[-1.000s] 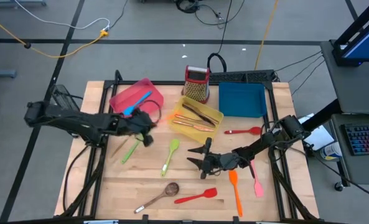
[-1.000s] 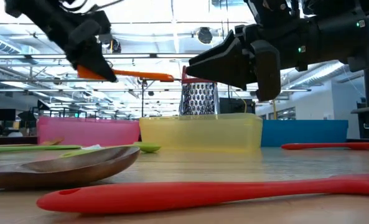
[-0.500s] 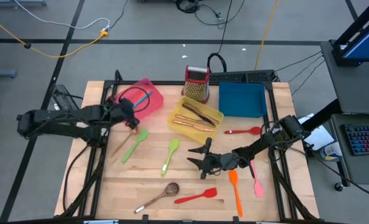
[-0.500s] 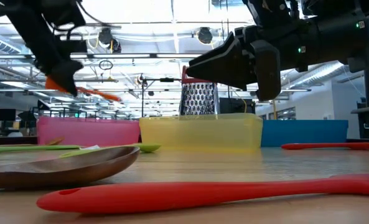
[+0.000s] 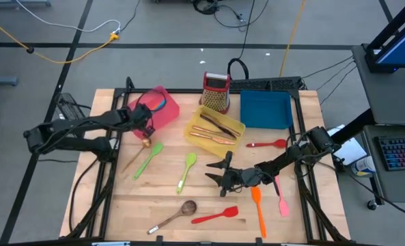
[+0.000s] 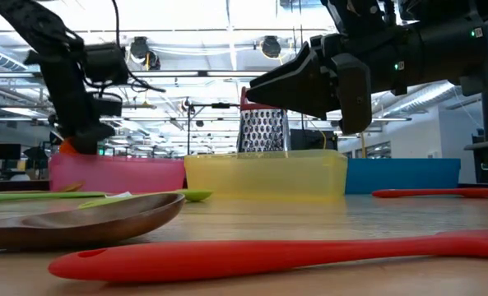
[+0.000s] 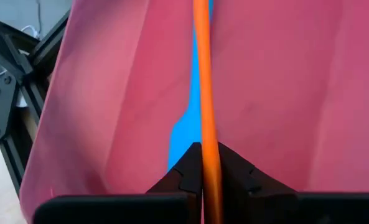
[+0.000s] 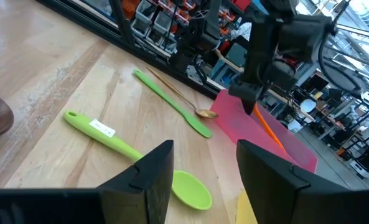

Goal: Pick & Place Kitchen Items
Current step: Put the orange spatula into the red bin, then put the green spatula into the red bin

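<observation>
light: bright, even overhead | shadows: soft | blur: low-view foreground

A red-topped box grater (image 5: pixel 216 91) stands at the far edge of the wooden surface (image 5: pixel 120 205), with a pink tray (image 5: pixel 162 113) to its left, a yellow tray (image 5: pixel 197 124) just before it and a blue tray (image 5: pixel 265 109) to its right.

left gripper (image 5: pixel 145 125) i see reached over the table's far-left part, fingers clamped. right gripper (image 5: pixel 218 175) low mid-table, fingers spread wide, holding nothing.
</observation>
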### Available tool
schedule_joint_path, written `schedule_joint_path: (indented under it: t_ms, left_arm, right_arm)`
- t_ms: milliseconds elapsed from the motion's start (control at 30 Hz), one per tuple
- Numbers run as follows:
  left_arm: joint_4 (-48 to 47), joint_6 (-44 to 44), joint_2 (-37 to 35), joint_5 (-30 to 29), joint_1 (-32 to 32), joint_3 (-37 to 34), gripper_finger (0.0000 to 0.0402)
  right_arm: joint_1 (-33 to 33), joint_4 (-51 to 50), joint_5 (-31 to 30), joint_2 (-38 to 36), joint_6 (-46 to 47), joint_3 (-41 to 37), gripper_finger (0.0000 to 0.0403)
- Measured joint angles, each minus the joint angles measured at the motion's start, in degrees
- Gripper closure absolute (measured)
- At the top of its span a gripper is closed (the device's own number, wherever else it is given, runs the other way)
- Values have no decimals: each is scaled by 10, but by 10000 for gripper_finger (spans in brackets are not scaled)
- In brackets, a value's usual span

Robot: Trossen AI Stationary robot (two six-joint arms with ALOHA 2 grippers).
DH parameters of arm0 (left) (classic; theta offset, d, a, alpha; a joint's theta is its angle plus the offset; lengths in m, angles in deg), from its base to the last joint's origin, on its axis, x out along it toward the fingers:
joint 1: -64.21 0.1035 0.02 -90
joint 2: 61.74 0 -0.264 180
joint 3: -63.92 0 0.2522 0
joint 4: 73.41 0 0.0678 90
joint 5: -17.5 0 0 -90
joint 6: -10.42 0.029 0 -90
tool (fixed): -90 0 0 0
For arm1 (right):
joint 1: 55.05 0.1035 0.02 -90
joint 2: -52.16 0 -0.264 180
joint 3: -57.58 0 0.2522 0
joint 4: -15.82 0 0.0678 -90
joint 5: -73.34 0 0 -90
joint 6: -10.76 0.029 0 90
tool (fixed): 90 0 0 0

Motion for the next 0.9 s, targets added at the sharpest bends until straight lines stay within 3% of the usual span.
schedule_joint_path:
  t_ms: [267, 500, 733, 900]
  left_arm:
    - [85, 39, 56, 0, 47, 0, 318]
    - [101, 47, 59, 0, 57, 3, 291]
    - [132, 18, 11, 18, 27, 5, 287]
    - [79, -46, -55, 45, -14, 5, 294]
  right_arm:
    - [0, 0, 0, 0, -1, 0, 232]
    - [0, -1, 0, 0, 2, 0, 232]
    - [0, 0, 0, 0, 6, 0, 232]
    - [0, 0, 0, 0, 6, 0, 232]
